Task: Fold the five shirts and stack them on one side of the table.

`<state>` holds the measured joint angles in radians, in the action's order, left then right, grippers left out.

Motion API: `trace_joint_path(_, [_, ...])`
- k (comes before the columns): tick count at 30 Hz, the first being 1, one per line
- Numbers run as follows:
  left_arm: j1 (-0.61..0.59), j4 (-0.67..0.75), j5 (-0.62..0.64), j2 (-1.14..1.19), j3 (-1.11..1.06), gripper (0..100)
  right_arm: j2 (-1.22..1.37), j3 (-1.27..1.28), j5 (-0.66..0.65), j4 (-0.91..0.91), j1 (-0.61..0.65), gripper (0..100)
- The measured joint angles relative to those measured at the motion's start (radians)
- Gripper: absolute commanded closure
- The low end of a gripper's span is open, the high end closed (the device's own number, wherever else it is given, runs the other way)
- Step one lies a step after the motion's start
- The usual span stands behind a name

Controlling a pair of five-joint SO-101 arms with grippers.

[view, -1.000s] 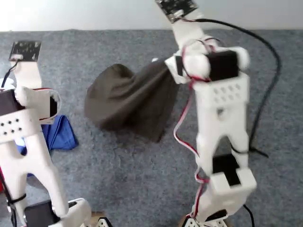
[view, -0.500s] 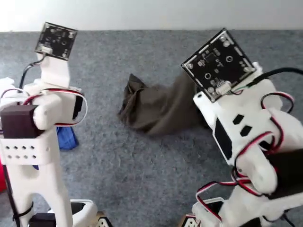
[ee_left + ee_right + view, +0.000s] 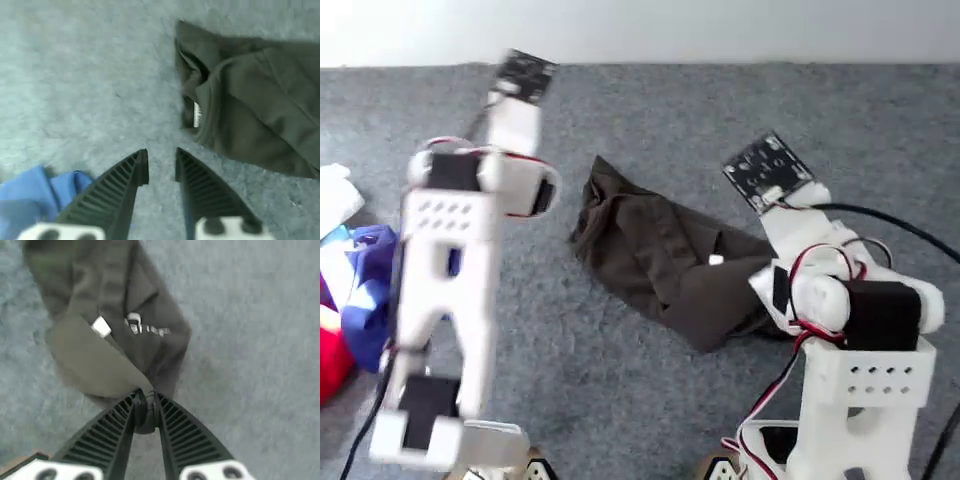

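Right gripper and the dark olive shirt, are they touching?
Touching. The right wrist view shows the right gripper shut on an edge fold of the dark olive shirt, with cloth pinched between its fingertips.

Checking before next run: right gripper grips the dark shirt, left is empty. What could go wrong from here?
The right gripper pinches only a thin edge of the dark shirt; it may slip out. The shirt lies crumpled and the left gripper is open over the carpet, so a one-armed pull may drag a lump.
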<state>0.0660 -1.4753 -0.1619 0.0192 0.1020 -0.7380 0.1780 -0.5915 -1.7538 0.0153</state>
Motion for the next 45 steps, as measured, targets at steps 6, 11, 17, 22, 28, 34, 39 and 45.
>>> trace_joint_path(6, [0.091,-0.031,0.000,0.348,0.226,78,-0.055,0.115,-0.002,0.000,-0.100,98.9])
trace_joint_path(11, [0.100,-0.104,0.000,0.644,0.545,78,-0.100,0.167,-0.002,0.000,-0.141,98.9])
trace_joint_path(17, [0.118,-0.238,0.000,1.002,0.970,82,-0.147,0.216,-0.002,0.000,-0.164,98.9])
trace_joint_path(22, [0.121,-0.259,0.000,1.163,1.157,99,-0.169,0.219,-0.002,0.000,-0.164,98.9])
trace_joint_path(28, [0.084,-0.259,0.000,1.085,1.160,99,-0.170,0.219,-0.002,0.000,-0.164,98.9])
trace_joint_path(34, [0.055,-0.259,-0.029,0.740,0.891,99,-0.170,0.219,-0.002,0.018,-0.173,98.9])
trace_joint_path(39, [0.055,-0.259,-0.114,0.420,0.511,99,-0.170,0.239,-0.002,0.055,-0.173,98.9])
trace_joint_path(45, [-0.014,-0.258,-0.226,0.212,0.074,99,-0.170,0.341,-0.002,0.068,-0.150,98.9])
